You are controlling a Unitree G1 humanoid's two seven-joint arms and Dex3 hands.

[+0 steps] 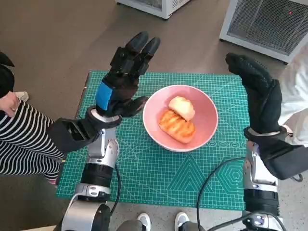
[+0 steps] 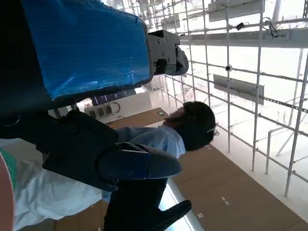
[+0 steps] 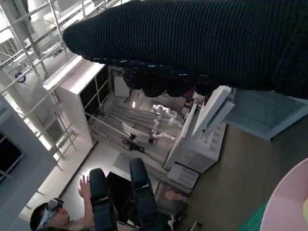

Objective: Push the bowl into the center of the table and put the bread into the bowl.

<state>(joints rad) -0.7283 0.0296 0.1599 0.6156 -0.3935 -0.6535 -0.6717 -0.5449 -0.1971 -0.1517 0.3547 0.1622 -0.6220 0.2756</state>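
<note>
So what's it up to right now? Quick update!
Left hand and right hand raised, open. Two breads in pink bowl, mid-table. Nothing in the way.

1. My head camera looks steeply down on the bench (image 1: 144, 187), its green mat filling the middle, floor around it.
2. My left wrist camera sits close behind my left robot hand (image 2: 86, 57), facing out level into the room.
3. My right wrist camera sits close under my right robot hand (image 3: 202, 43), facing outward; it shares the pink bowl (image 3: 293, 202) rim with the head view.
</note>
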